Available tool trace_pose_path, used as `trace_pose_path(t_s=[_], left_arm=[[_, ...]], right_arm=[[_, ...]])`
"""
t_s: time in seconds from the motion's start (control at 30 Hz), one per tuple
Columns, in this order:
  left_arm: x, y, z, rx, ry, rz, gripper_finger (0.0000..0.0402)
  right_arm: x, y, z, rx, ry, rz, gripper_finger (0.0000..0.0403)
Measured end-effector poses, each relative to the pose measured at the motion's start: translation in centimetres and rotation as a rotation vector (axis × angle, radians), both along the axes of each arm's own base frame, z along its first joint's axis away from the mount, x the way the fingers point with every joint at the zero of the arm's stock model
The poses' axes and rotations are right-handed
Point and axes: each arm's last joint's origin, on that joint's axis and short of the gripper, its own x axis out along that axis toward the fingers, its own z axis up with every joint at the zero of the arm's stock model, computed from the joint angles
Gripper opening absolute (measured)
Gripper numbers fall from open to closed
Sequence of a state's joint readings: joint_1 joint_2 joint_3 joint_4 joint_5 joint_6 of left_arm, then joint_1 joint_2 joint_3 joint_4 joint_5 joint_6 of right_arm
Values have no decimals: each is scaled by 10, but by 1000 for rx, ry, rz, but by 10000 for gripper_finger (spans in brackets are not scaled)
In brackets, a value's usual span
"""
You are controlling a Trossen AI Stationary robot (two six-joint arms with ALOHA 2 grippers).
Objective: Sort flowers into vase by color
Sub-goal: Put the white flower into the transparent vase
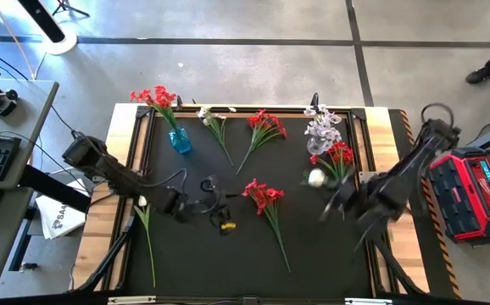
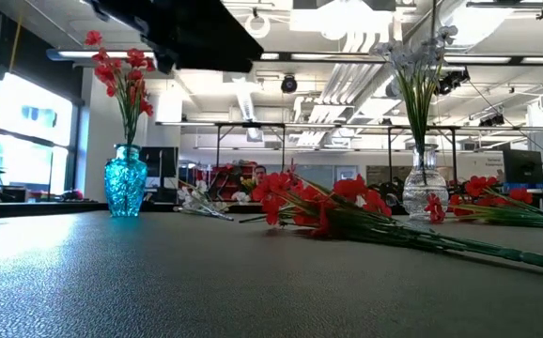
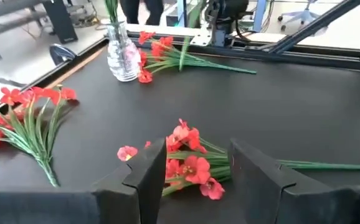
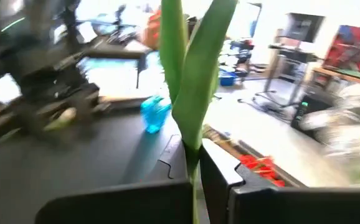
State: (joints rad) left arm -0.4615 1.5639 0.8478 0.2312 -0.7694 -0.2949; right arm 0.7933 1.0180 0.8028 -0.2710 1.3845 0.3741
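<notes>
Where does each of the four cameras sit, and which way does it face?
High: overhead, straight down; both arms, black table.
Low: table height, level across; blue vase, clear vase; an arm overhead.
Left wrist: past open left gripper toward red sprig.
Right wrist: right gripper shut on green stem.
Shared: blue vase, also in the right wrist view.

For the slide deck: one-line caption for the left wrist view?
Left gripper, jaws open, over a red sprig on the black mat; clear vase beyond.
</notes>
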Motion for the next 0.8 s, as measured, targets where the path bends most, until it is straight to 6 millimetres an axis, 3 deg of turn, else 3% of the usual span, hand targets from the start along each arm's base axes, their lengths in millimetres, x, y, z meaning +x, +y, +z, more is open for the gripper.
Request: trace_pose_path(t_s=[0.17, 0.3, 0.6, 0.8], left_arm=[[-7, -14, 0, 2, -17, -5, 160], [-10, -19, 1, 12, -27, 1, 160], [-10, -18, 1, 17, -27, 9, 160], [-10, -18, 1, 17, -27, 9, 160]], right_arm=[[-25, -43, 38, -56, -36, -137, 0], [-41, -68, 53, -130, 5, -286, 0], [-75, -104, 37, -30, -57, -341, 0], [-80, -105, 28, 42, -92, -309, 0]])
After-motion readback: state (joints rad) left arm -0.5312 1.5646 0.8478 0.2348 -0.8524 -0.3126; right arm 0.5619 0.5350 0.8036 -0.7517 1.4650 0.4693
